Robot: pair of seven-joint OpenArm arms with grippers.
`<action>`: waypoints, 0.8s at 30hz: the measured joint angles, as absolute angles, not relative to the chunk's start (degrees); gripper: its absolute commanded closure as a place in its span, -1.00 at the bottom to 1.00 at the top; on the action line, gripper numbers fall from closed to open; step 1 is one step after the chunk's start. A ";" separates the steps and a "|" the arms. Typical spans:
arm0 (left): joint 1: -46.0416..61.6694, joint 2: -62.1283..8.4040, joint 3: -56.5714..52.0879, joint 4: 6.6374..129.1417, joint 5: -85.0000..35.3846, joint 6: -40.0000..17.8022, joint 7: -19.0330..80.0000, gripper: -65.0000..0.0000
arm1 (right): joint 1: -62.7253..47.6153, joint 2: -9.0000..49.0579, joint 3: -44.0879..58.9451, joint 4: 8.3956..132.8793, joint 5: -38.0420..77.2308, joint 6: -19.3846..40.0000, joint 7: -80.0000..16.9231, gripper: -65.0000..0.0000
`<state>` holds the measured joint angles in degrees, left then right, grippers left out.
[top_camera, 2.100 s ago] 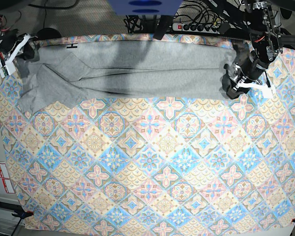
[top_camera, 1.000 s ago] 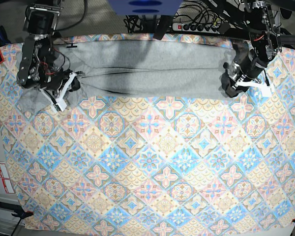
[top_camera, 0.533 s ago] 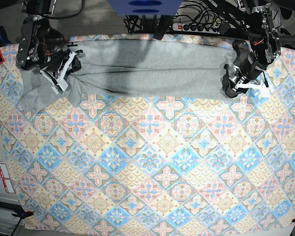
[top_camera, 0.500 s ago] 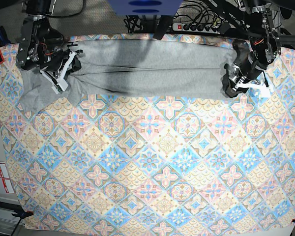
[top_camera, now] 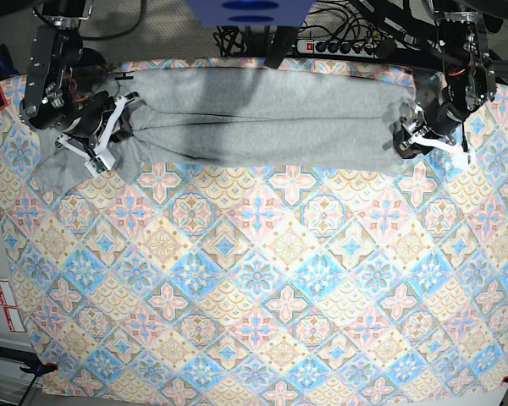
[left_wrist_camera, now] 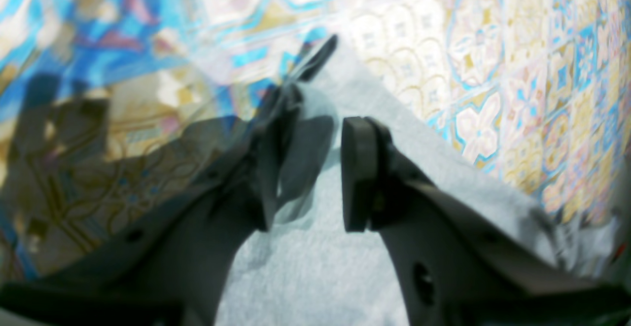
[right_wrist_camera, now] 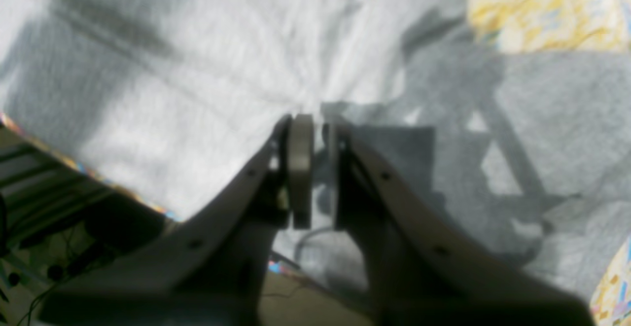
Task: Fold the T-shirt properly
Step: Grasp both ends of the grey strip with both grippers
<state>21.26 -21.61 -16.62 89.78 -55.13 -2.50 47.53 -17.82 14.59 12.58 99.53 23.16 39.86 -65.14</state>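
The grey T-shirt point(top_camera: 254, 118) lies as a long band across the far side of the patterned tablecloth point(top_camera: 254, 279), with one sleeve spread at the lower left point(top_camera: 59, 169). In the base view my right gripper point(top_camera: 123, 123) sits on the shirt's left end. The right wrist view shows it point(right_wrist_camera: 318, 128) pinched shut on a bunch of grey fabric point(right_wrist_camera: 197, 79), with creases radiating from the pinch. My left gripper point(top_camera: 405, 139) is at the shirt's right end. In the left wrist view it point(left_wrist_camera: 320, 119) stands with jaws apart over the shirt's corner point(left_wrist_camera: 315, 267).
A power strip point(top_camera: 339, 44) and cables lie behind the table's far edge. A blue device point(top_camera: 250, 13) hangs over the middle of the far edge. The tablecloth reaches the table's edges at left, right and front.
My left gripper has moved a little to the right at the shirt's right end. My right gripper has shifted slightly left and down, still holding the fabric.
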 measured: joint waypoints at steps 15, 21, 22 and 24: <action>18.22 -27.31 -10.57 89.76 -45.80 -2.59 59.79 -0.06 | -16.51 14.26 12.51 96.77 23.03 39.86 -65.25 0.82; 17.47 -27.00 -10.22 89.73 -44.25 -2.83 59.00 -0.06 | -16.71 14.41 12.53 96.31 22.76 39.86 -65.41 0.82; 17.47 -27.00 -10.22 89.73 -42.76 -2.81 59.20 -0.06 | -16.69 14.41 12.53 96.31 22.74 39.86 -65.41 0.82; 17.47 -26.92 -10.22 89.58 -40.49 -2.85 59.27 -0.06 | -16.60 14.28 12.53 96.31 22.83 39.86 -65.23 0.82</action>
